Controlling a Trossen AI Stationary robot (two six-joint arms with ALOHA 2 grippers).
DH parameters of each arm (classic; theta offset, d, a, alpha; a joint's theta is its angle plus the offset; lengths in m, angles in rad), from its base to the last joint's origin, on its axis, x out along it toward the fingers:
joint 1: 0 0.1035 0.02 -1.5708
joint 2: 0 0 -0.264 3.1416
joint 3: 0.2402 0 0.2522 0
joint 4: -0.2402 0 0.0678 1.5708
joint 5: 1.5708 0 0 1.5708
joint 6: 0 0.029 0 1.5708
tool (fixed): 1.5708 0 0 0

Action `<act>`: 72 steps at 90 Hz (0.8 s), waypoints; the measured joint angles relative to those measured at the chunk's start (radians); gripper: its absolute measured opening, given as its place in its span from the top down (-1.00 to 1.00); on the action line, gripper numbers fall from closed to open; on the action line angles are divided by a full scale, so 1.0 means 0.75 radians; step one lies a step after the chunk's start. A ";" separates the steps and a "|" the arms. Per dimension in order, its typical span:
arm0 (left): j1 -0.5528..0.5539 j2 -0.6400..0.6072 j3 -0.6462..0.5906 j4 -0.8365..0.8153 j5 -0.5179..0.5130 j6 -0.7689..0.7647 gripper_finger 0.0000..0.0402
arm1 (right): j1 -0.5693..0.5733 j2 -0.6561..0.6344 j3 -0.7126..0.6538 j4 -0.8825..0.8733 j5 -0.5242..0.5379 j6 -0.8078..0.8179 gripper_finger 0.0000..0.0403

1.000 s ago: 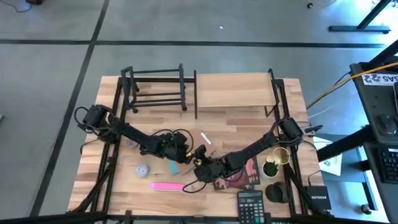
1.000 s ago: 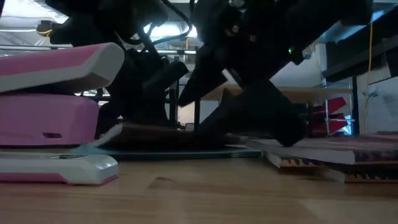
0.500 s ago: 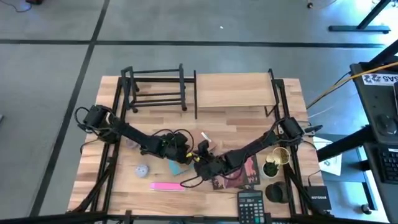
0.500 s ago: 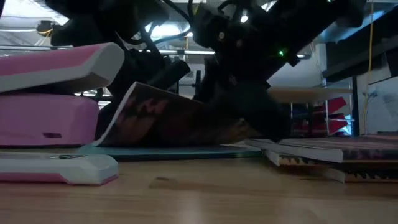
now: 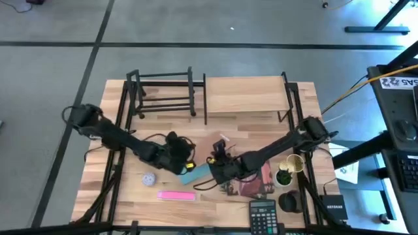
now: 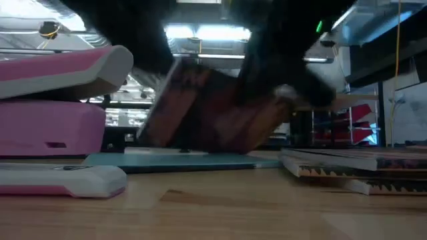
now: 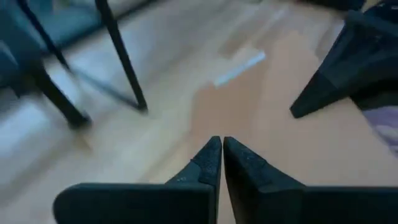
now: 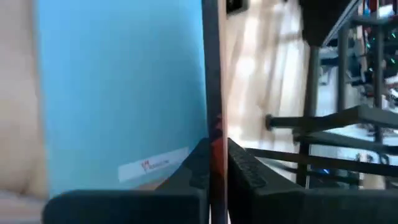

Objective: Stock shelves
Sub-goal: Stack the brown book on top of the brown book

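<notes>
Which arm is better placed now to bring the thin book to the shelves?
The right. Its gripper is shut on the thin book, raised off the table. The left gripper is shut and empty.

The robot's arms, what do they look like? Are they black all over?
Mostly. Both arms are dark, thin and jointed, with black cables looped along them. The left gripper and right gripper each end in two dark fingers shaped like pointed wedges. A small green light glows on one arm in the low view.

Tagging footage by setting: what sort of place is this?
Probably a lab or workshop: grey concrete floor, a butcher-block table with robot arms, and a black equipment stand trailing a yellow cable beside it.
</notes>
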 joint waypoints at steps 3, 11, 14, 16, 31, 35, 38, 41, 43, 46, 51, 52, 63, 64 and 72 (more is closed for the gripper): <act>-0.020 -0.033 0.001 0.036 -0.006 0.087 1.00 | 0.000 -0.043 0.000 -0.028 -0.031 0.005 0.99; -0.090 -0.092 0.004 0.185 0.011 0.359 1.00 | -0.018 -0.141 0.000 -0.087 -0.158 0.035 0.99; -0.111 -0.101 0.004 0.260 0.038 0.475 1.00 | -0.029 -0.166 0.000 -0.104 -0.201 0.054 0.99; -0.124 -0.102 0.004 0.324 0.060 0.545 1.00 | -0.036 -0.181 0.000 -0.116 -0.226 0.067 0.99; -0.154 -0.070 0.008 0.740 0.242 0.897 0.80 | -0.086 -0.216 0.001 -0.157 -0.275 0.109 0.99; -0.144 -0.055 0.008 0.750 0.266 0.963 0.71 | -0.097 -0.211 0.000 -0.162 -0.281 0.109 0.99; -0.134 -0.039 0.007 0.753 0.281 1.001 0.63 | -0.102 -0.206 0.000 -0.153 -0.288 0.110 1.00; -0.125 -0.022 0.007 0.751 0.297 1.030 0.56 | -0.103 -0.204 0.000 -0.146 -0.291 0.111 1.00; -0.119 -0.010 0.007 0.752 0.309 1.043 0.51 | -0.104 -0.203 0.000 -0.147 -0.290 0.111 1.00; -0.107 0.011 0.007 0.754 0.332 1.064 0.44 | -0.110 -0.202 0.000 -0.155 -0.293 0.111 1.00; -0.091 0.047 0.007 0.756 0.344 1.100 0.33 | -0.110 -0.203 0.000 -0.149 -0.296 0.111 1.00; -0.089 0.055 0.007 0.755 0.337 1.106 0.31 | -0.110 -0.203 0.000 -0.147 -0.296 0.111 1.00; -0.085 0.147 0.026 0.750 0.165 1.188 0.16 | -0.110 -0.203 0.000 -0.149 -0.289 0.111 1.00; -0.085 0.154 0.029 0.753 0.155 1.201 0.16 | -0.110 -0.203 0.000 -0.149 -0.289 0.111 1.00; -0.085 0.213 0.064 0.757 0.072 1.237 0.14 | -0.109 -0.203 0.000 -0.149 -0.289 0.111 1.00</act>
